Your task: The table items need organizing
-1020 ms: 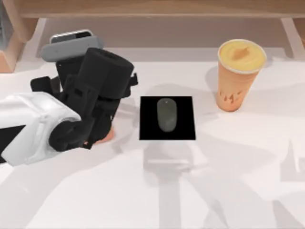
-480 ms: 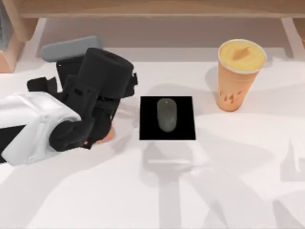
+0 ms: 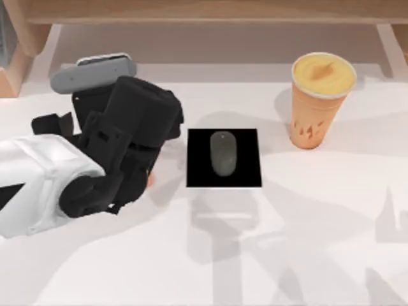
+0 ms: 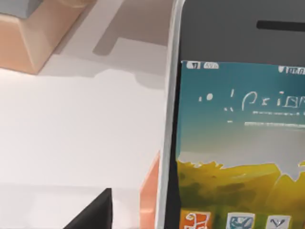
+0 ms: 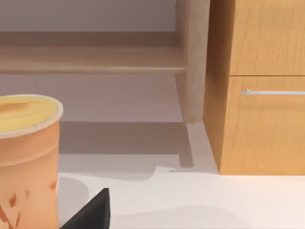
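The white table [image 3: 306, 242] holds a black pad [image 3: 248, 159]. The orange cup [image 3: 317, 102] stands right of the pad.

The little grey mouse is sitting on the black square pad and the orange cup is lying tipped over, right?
Not quite. The mouse does sit on the black pad, but the orange cup stands upright, still full of yellow drink, as the top view shows.

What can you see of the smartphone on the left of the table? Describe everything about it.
The smartphone has a white edge, a grey band with a dark earpiece slot at its top, and a lit screen with a blue sky, yellow landscape and colourful icons. In the top view only its top edge peeks out behind the left arm, at the table's far left. A salmon-pink stand shows beside its edge, seemingly propping it.
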Tool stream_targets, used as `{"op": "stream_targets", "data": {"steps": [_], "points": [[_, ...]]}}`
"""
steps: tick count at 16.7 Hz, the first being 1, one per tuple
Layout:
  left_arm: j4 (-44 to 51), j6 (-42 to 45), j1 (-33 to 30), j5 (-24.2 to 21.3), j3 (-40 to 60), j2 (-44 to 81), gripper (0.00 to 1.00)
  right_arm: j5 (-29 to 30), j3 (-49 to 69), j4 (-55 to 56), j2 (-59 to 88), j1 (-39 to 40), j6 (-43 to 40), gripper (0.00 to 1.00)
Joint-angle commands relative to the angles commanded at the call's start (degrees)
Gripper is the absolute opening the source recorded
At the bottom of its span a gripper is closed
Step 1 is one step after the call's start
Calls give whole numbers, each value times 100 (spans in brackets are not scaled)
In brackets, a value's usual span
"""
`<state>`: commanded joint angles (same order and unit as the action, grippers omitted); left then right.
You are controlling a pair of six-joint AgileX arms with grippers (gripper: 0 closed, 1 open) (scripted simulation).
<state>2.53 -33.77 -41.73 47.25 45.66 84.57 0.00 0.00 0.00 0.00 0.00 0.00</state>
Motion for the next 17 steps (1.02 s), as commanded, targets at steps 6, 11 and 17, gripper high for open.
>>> {"op": "stream_targets", "data": {"steps": [6, 11, 17], "points": [[146, -141, -121, 112, -132, -158, 100, 0, 0, 0, 0, 0, 0, 100], [37, 193, 326, -420, -541, -1036, 100, 0, 0, 0, 0, 0, 0, 100], [-94, 1179, 1532, -1798, -1773, -3434, 100, 0, 0, 0, 0, 0, 0, 100]]}}
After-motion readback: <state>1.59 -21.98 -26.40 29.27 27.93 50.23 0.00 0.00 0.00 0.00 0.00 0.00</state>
